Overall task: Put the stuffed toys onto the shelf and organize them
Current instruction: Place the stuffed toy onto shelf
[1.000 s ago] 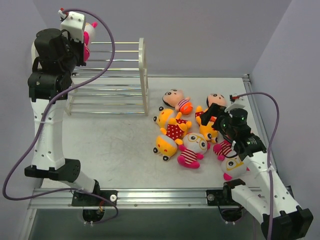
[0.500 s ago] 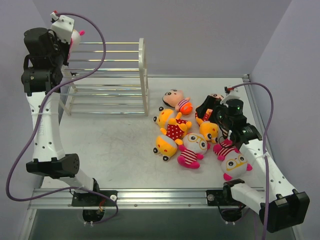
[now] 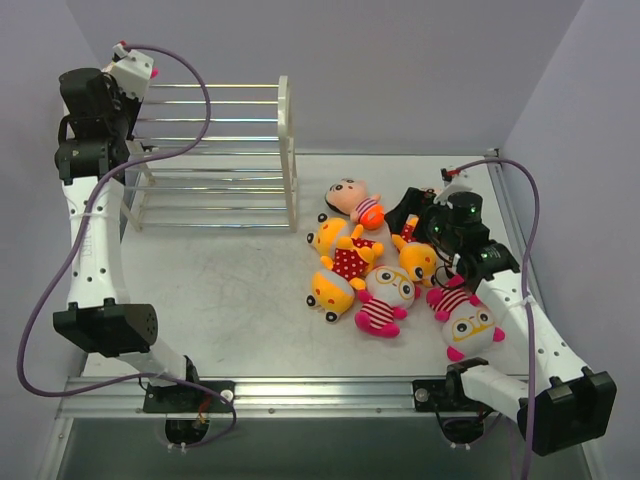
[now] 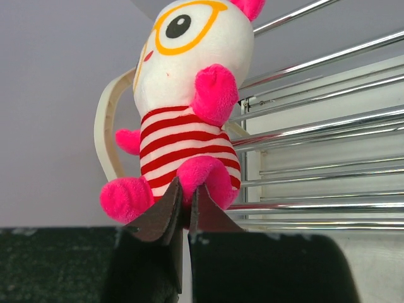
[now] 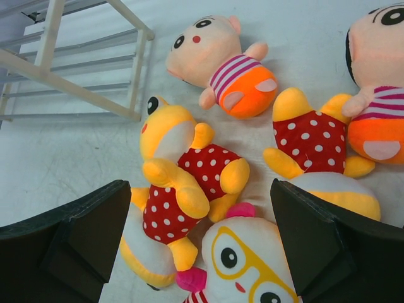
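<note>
Placing step judged in hand: the pink striped doll [image 4: 189, 107] was pinched low, btwn its feet, by the left end effector [image 4: 184, 190], jaws all but closed, up by the shelf [image 3: 285, 150] at its left end frame, not yet set on a tier. The right end effector [image 5: 199, 202] was held wide apart, empty, above a yellow dotted-dress doll [image 5: 183, 177] on the desk [image 3: 220, 280]. Next, probably: doll to be lowered onto the rods, seated upright, then released.

You note: plush toys [image 5: 189, 164] in soft, fuzzy matt cloth; shelf [image 3: 288, 160] with glossy metal rods and matt cream side frames; table [image 3: 220, 290] dull grey, scuffed.
</note>
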Motion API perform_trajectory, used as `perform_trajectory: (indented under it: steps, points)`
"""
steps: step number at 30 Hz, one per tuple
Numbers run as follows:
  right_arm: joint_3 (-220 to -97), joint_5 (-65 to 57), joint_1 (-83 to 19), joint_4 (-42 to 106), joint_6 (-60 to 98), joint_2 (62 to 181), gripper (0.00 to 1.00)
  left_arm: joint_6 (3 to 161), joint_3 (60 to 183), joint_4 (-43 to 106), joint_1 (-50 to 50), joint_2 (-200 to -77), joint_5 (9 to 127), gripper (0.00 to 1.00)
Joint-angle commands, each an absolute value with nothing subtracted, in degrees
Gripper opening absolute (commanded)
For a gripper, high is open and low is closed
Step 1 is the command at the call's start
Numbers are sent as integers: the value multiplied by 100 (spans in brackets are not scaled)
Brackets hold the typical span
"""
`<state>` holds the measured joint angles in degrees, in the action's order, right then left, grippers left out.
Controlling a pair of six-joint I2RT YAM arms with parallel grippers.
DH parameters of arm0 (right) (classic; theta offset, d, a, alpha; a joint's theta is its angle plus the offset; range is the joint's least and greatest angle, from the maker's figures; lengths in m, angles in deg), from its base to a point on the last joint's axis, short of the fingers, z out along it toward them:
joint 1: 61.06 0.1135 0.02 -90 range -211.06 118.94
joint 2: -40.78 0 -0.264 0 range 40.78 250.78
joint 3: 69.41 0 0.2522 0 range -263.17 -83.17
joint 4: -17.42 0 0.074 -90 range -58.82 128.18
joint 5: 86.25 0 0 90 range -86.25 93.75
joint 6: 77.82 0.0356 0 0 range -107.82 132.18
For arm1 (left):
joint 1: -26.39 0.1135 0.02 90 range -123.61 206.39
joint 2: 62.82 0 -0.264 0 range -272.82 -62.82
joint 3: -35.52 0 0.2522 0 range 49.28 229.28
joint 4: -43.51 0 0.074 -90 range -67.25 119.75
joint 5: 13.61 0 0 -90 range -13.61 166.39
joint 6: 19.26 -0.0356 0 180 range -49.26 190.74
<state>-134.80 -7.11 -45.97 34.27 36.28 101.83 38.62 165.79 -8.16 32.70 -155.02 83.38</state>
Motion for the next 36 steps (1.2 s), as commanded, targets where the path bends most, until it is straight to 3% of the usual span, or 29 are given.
perform_trajectory:
  steps: [1,9,14,20,28,36]
  points:
    - [-13670,-1014,-4559,2935,3564,10221,100,3445,16364,-207,3351,-15484,8263,2]
    - [-13581,-962,-4559,2485,3898,10186,100,3681,16407,-233,3404,-15520,7974,3]
    - [-13827,-979,-4559,2608,3741,10248,100,3778,16407,-102,3395,-15502,7772,13]
    - [-13880,-786,-4559,2775,3565,10116,100,3524,16038,-119,3395,-15344,7850,5]
    - [-13775,-1075,-4550,2555,3705,10212,100,3400,15695,66,3404,-15221,7833,6]
    - [-13696,-1014,-4550,2468,3714,10177,100,3541,15791,101,3404,-15203,7877,29]
